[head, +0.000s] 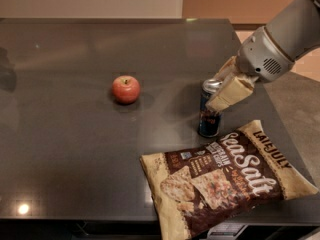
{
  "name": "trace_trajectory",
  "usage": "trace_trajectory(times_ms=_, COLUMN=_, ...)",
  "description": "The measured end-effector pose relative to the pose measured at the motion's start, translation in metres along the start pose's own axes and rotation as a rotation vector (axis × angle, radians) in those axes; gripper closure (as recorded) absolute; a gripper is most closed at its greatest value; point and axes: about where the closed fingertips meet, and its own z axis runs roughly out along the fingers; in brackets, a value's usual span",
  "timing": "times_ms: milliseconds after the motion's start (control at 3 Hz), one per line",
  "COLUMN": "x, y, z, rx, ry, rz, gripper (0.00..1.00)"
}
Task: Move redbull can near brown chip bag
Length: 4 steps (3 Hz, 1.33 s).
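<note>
The redbull can (208, 120), slim, dark blue with a silver top, stands upright on the dark table, just off the upper left edge of the brown chip bag (225, 179). The bag lies flat at the table's front right and overhangs the front edge. My gripper (226, 90) reaches in from the upper right. Its tan fingers (231, 93) sit around the can's upper part, one in front and one behind, opening from the can. The can's upper right side is hidden by the front finger.
A red apple (125, 89) sits left of the can, mid-table. The dark table (75, 149) has its right edge close behind the arm and its front edge under the bag. A lower grey surface (300, 109) lies to the right.
</note>
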Motion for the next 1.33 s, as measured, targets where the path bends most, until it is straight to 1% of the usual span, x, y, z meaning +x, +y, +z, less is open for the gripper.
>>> trace_trajectory(times_ms=333, x=0.0044, y=0.0016, z=0.0021, rx=0.004, ry=0.004, rz=-0.005, gripper=0.36)
trace_trajectory(times_ms=667, x=0.0028, y=0.0019, z=0.0025, rx=0.005, ry=0.004, rz=-0.007, gripper=0.13)
trace_trajectory(times_ms=1000, x=0.0014, y=0.0024, z=0.0029, rx=0.006, ry=0.004, rz=-0.01, gripper=0.0)
trace_trajectory(times_ms=1333, x=0.0013, y=0.0024, z=0.0029, rx=0.006, ry=0.004, rz=-0.01, gripper=0.0)
